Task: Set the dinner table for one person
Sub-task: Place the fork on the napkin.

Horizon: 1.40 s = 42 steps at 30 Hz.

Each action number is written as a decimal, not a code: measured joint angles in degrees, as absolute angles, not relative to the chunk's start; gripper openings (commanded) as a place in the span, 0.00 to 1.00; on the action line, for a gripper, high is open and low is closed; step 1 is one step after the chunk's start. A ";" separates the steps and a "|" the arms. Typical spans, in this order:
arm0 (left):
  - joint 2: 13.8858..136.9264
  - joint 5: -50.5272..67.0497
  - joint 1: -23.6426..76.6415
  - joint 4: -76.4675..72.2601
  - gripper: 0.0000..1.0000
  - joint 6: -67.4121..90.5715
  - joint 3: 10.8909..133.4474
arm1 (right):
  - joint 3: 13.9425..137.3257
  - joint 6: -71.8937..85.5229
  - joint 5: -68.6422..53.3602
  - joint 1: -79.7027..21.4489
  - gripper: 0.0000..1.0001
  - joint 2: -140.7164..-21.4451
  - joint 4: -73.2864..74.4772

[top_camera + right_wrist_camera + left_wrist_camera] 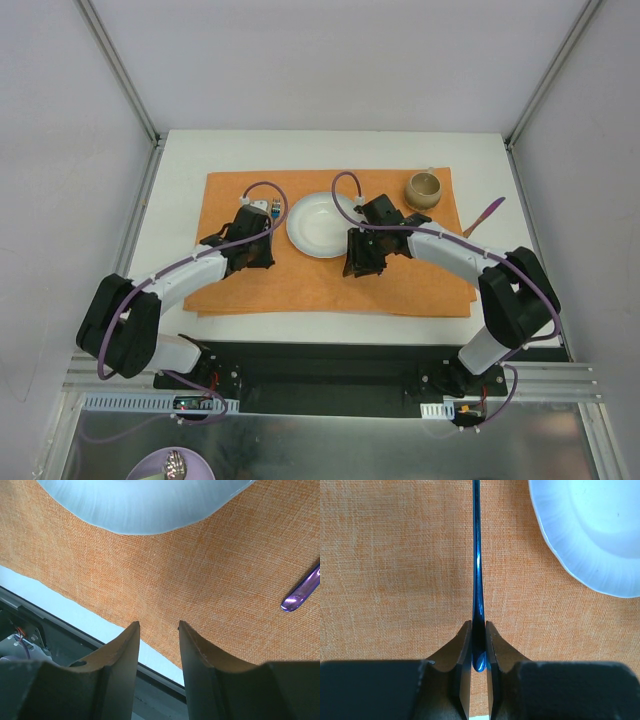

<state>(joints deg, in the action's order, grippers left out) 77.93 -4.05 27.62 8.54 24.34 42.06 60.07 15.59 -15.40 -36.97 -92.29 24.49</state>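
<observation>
Orange dinner mat underlies left claw [478,629] clamped on blue handle [477,555], perhaps cutlery.

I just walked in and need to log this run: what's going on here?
A place is being set on the table. The left gripper is clamped on a thin blue utensil, over the orange mat just left of the plate. The right gripper is open and empty, over the mat on the plate's other side. A cup sits at the mat's far right corner, and a purple utensil lies at its right edge.
</observation>
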 measured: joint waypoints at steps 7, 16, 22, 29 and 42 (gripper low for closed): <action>78.24 -4.10 25.45 7.20 0.00 24.27 40.93 | 60.07 15.55 -15.40 -36.95 0.40 -92.29 24.56; 77.91 -4.60 25.02 7.07 0.02 25.76 36.38 | 60.07 15.55 -15.38 -36.95 0.40 -92.29 24.73; 77.87 -4.99 25.02 6.57 0.50 26.83 35.57 | 60.07 15.55 -15.38 -36.95 0.40 -92.29 24.73; 76.97 -5.04 25.02 5.82 0.83 27.86 35.53 | 60.07 15.53 -15.33 -36.95 0.40 -92.29 24.82; 61.93 -4.99 25.08 11.22 0.79 28.29 35.48 | 60.10 13.91 -12.58 -36.62 0.38 -91.74 26.96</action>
